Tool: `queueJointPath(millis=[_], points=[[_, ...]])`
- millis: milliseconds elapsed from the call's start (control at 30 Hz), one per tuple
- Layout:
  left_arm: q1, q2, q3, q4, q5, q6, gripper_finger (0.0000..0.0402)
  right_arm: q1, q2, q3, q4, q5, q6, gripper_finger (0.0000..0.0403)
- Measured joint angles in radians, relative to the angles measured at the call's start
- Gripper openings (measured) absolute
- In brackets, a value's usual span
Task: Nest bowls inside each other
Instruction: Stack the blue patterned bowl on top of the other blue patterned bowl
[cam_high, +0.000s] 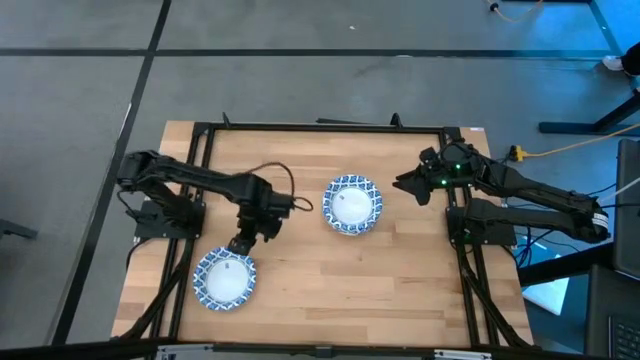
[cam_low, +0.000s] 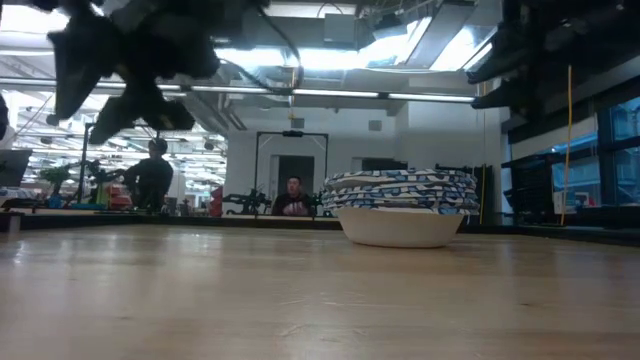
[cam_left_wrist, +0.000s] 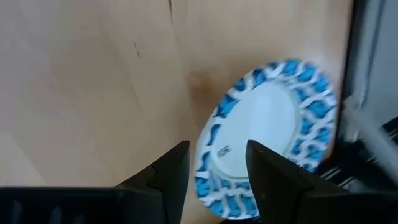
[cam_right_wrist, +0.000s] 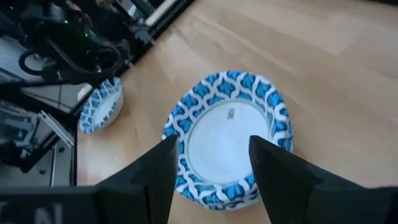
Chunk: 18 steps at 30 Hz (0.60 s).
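Two groups of bowls sit on the wooden bench (cam_high: 330, 290). In the high view, a single bowl (cam_high: 224, 278) lies in the lower left part of the frame, close to the bench's near edge. The left tool (cam_high: 240, 244) hangs just above and beside that bowl's upper rim; in the left wrist view its fingers (cam_left_wrist: 177, 168) stand apart with nothing between them, and the bowl (cam_left_wrist: 267, 137) shows beyond them, white inside with a blue patterned rim.

Farther up, at the middle of the frame, rests the stack of bowls (cam_high: 351, 204). The low view shows this stack (cam_low: 402, 205) right of centre, several patterned rims layered one over another above a plain white base. To the right of the stack in the high view, near the upper right, the right tool (cam_high: 408, 184) points toward it without touching. In the right wrist view its fingers (cam_right_wrist: 166, 163) are spread and empty, the stack (cam_right_wrist: 227, 140) lies ahead of them, and the lone bowl (cam_right_wrist: 102, 106) appears farther off at the left of that frame.

Beyond the bench, the low view looks into a room where two people (cam_low: 152, 175) show at the far side.
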Motion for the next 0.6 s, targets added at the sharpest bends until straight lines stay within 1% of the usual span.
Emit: queueJointPath(millis=[67,233,300,467,533,600], points=[[-0.014,0.042,0.0,0.0,-0.02,0.036,0.0151,0.014,0.016,0.0,0.0,0.0,0.0,0.0198],[-0.046,0.133,0.0,0.001,-0.019,0.108,0.0151,0.056,0.051,0.0,0.005,0.0,0.003,0.0198],[-0.059,0.162,0.0,-0.001,-0.014,0.115,0.0151,0.073,0.062,0.0,0.008,0.0,0.003,0.0198],[-0.078,0.206,0.0,-0.003,0.057,0.133,0.0151,0.107,0.086,0.0,0.033,0.0,0.002,0.0198],[-0.087,0.216,0.0,-0.002,0.056,0.14,0.0151,0.116,0.095,0.0,0.05,0.0,-0.002,0.0198],[-0.095,0.226,0.0,0.001,0.031,0.142,0.0151,0.124,0.101,0.0,0.069,0.0,-0.002,0.0198]])
